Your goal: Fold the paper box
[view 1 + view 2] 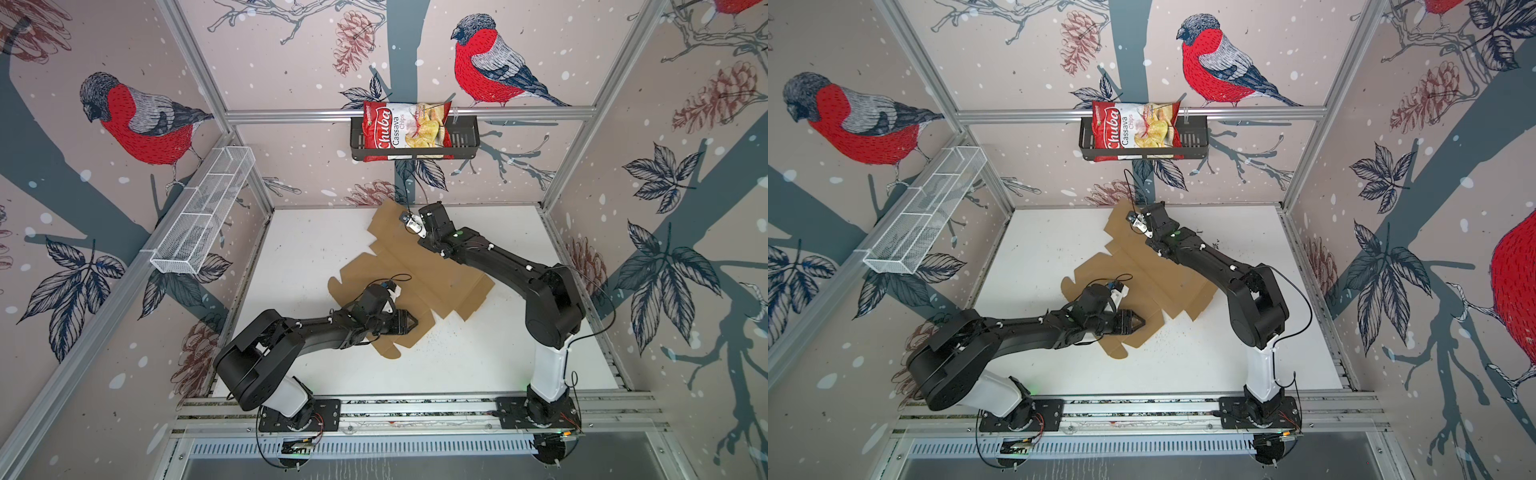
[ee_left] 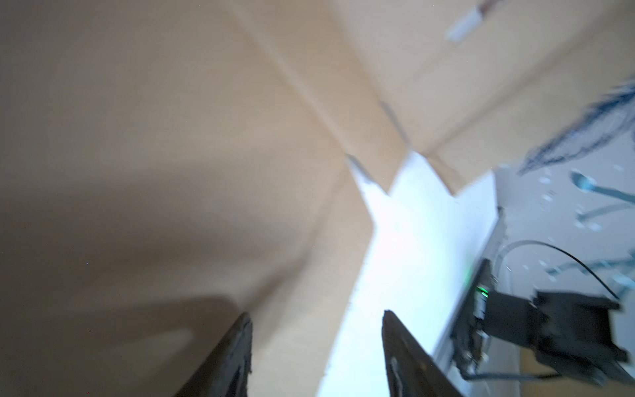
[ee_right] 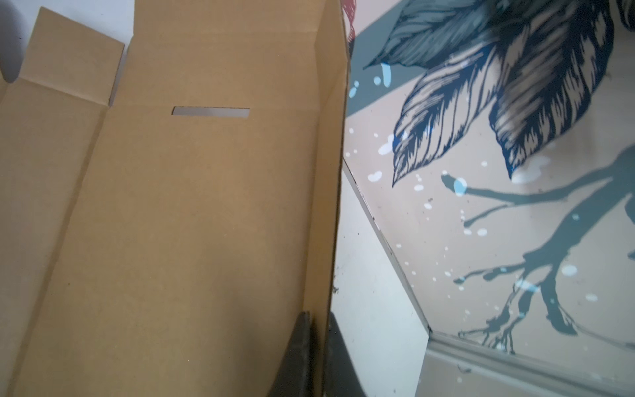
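The paper box is a flat brown die-cut cardboard sheet lying slantwise on the white table. My left gripper hovers over the sheet's near part. In the left wrist view it stands open, one finger over the cardboard and one over bare table. My right arm reaches to the sheet's far end. In the right wrist view the right gripper is shut on the sheet's raised side flap, beside a panel with a cut slot.
A red chips bag sits in a black basket on the back wall. A white wire basket hangs on the left wall. Small crumbs dot the table near the sheet. The back wall stands close behind the raised flap.
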Available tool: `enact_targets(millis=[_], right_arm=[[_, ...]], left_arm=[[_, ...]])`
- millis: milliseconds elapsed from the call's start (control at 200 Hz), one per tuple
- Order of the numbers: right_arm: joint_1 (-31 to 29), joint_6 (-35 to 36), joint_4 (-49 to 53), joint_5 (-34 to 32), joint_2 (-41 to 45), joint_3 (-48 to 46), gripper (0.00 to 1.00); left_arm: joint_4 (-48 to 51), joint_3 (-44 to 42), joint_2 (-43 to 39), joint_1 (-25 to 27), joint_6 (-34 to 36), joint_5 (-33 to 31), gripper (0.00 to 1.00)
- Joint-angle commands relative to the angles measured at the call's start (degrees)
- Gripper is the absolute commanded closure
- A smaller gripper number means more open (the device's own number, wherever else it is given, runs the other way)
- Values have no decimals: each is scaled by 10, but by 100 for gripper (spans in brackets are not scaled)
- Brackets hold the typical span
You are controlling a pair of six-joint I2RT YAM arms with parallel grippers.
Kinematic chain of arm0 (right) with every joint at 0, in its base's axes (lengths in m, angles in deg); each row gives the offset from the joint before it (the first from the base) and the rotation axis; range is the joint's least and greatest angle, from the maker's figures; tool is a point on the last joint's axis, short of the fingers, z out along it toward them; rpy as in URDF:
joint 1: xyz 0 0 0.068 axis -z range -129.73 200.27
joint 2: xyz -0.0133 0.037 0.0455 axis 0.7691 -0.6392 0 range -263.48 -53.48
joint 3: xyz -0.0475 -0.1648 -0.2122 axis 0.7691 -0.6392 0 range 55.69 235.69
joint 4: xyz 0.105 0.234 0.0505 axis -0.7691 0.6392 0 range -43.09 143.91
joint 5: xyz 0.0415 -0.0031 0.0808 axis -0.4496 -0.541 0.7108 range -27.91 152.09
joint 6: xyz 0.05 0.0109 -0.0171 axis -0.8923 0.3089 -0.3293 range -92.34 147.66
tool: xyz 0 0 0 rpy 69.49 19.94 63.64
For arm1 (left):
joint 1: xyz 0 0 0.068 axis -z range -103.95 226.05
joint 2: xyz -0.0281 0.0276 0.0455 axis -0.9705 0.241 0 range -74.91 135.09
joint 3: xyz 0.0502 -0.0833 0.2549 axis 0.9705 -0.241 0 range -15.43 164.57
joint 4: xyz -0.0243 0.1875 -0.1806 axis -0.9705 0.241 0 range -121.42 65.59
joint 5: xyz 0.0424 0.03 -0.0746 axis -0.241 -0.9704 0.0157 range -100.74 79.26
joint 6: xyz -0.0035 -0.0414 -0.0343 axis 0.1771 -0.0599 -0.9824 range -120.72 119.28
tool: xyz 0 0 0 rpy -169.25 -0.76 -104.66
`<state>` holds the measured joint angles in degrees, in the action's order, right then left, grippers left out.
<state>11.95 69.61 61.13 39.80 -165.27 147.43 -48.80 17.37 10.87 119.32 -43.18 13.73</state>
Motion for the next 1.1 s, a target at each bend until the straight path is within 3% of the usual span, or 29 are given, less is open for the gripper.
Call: enact_targets(millis=[0,95,260,325,505,645,765,881,986,1096], right_arm=[[7,44,-20,52,-3,12,90],[19,57,-10,88,0,22,90],[25,94,21,163,3,25,91],[24,109,30,190,-1,32,91],[16,150,97,271,-26,89,93],[18,153,121,275,-34,103,94],[15,148,107,259,-19,67,94],[6,142,61,237,-1,26,94],[4,132,40,234,9,10,95],[3,133,34,227,11,1,96]], left_arm=[[-6,22,-46,2,32,8,40],[111,44,-123,-40,68,-82,39],[185,26,-199,-174,67,-188,36],[191,23,-194,-206,67,-184,35],[144,11,-184,-214,66,-142,34],[185,33,-205,-227,85,-203,34],[155,51,-244,-274,128,-236,32],[135,96,-211,-300,192,-264,31],[162,148,-152,-324,260,-231,30],[197,185,-93,-367,302,-115,33]])
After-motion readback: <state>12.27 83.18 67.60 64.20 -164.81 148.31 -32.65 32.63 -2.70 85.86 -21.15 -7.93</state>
